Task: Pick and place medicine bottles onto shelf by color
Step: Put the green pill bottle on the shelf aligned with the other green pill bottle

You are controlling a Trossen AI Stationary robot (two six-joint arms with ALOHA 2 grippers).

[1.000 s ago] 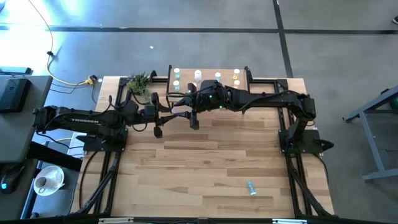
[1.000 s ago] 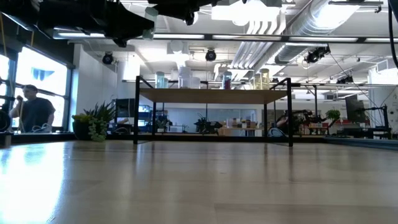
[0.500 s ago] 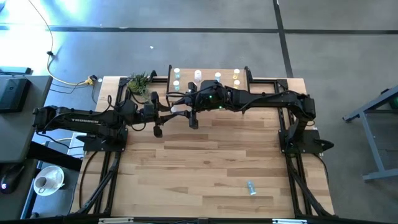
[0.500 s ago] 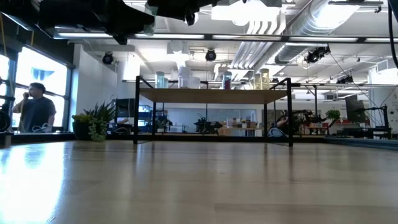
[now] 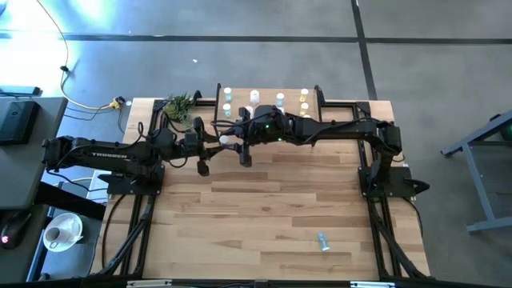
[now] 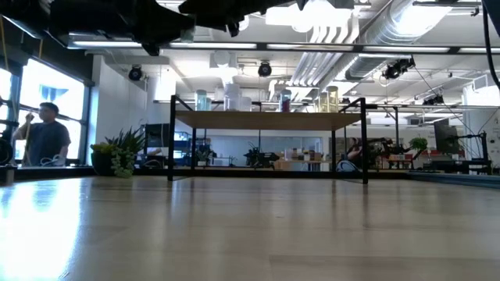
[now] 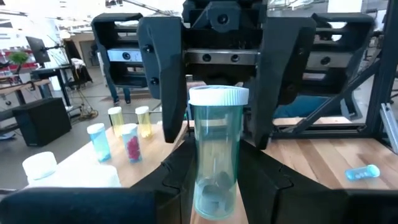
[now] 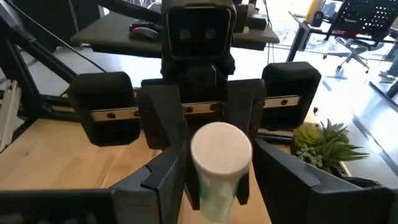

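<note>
A teal-green medicine bottle (image 7: 217, 143) with a white cap (image 8: 221, 148) stands upright in the air near the table's far edge, in front of the shelf (image 5: 268, 100). My left gripper (image 7: 217, 163) is shut on it, reaching in level from the table's left. My right gripper (image 8: 221, 171) faces it from the table's right and is open. Its fingers (image 7: 166, 81) stand on either side of the bottle's upper half, and I see no touch. In the high view the two grippers meet at the bottle (image 5: 227, 139). Several bottles (image 5: 254, 98) stand on the shelf. My left gripper pinches the bottle's lower body (image 7: 214, 190) between its two fingers (image 7: 180, 180). The fingers come level from the table's left side. The bottle stands upright in the hold, cap up, lifted clear of the table.
A light blue bottle (image 5: 322, 241) lies on its side on the tabletop toward the near right. A small green plant (image 5: 179, 106) stands left of the shelf. On the shelf, light blue (image 7: 98, 140), yellow (image 7: 115, 120) and pinkish (image 7: 131, 142) bottles stand upright.
My right gripper has edged a little toward the table's left, closer around the bottle that my left gripper holds. The bottle and my left gripper have stayed in place.
</note>
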